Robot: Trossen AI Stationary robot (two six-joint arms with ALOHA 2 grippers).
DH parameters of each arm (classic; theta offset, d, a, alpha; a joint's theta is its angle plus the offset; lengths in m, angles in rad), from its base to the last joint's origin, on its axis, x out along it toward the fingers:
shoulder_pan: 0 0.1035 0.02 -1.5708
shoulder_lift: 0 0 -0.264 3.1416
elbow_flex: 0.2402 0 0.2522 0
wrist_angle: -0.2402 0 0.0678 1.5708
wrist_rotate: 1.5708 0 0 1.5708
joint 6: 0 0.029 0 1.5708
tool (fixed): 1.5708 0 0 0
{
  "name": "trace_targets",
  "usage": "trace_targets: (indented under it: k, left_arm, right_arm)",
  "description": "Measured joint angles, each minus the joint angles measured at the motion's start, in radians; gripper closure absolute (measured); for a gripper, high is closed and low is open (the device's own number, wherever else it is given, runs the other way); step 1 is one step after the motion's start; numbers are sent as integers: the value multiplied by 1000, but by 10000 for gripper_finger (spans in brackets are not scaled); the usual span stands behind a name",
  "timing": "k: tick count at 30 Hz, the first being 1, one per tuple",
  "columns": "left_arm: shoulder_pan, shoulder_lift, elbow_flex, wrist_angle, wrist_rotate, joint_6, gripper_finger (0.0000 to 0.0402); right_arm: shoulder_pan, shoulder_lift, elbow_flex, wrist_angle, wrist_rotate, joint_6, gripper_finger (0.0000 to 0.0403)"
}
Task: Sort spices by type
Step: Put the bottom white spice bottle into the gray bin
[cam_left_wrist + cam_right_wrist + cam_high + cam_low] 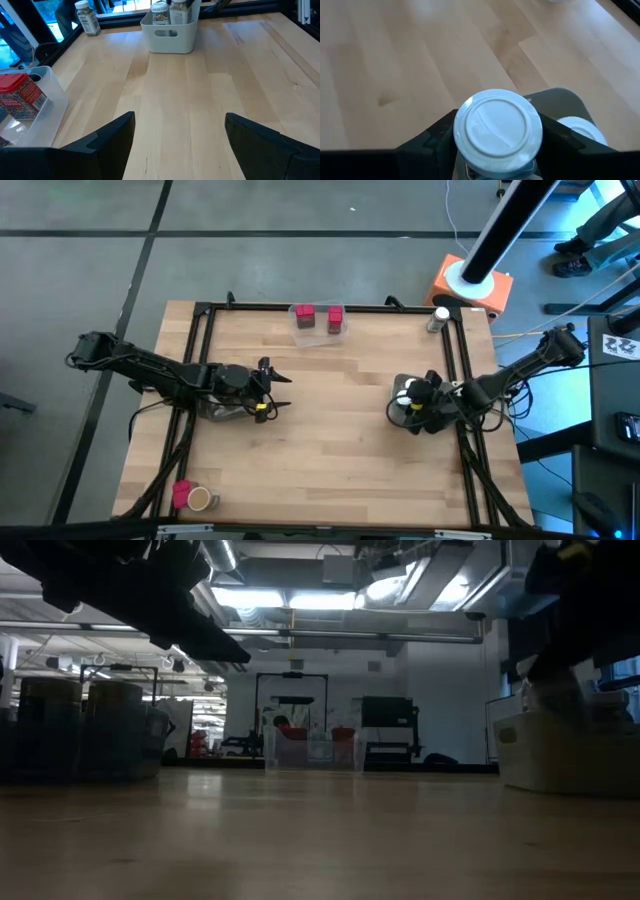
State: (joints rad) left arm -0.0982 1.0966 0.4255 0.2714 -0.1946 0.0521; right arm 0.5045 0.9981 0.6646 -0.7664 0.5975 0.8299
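Pinching round white-capped clear jar (pixel 497 131): right claw (pixel 497 145); left claw (pixel 180 142) spread over smooth blond wood.

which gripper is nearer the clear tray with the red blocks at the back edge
Left. The left gripper hovers open just in front of the clear tray, slightly to its left; the right gripper, holding a white-capped jar, is farther off.

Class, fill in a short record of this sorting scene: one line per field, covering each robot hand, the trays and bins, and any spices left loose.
Right hand: shut on a white-capped jar, over the grey bin
Left hand: open, holds nothing, above bare table
Clear tray: far edge, two red blocks inside
Loose jar: far right corner
Near left corner: a red block and a tan cylinder
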Motion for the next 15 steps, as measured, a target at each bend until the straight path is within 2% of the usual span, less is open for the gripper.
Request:
trace_targets:
  k: [6, 10, 15]
  left_arm:
    - [1, 0, 0, 0, 0, 0, 109]
    - [1, 0, 0, 2, 0, 0, 109]
    - [1, 0, 0, 2, 0, 0, 109]
  right_arm:
    - [-1, 0, -58, 59, 16, 0, 193]
    - [-1, 0, -67, 66, 23, 1, 175]
    - [-1, 0, -71, 63, 24, 2, 176]
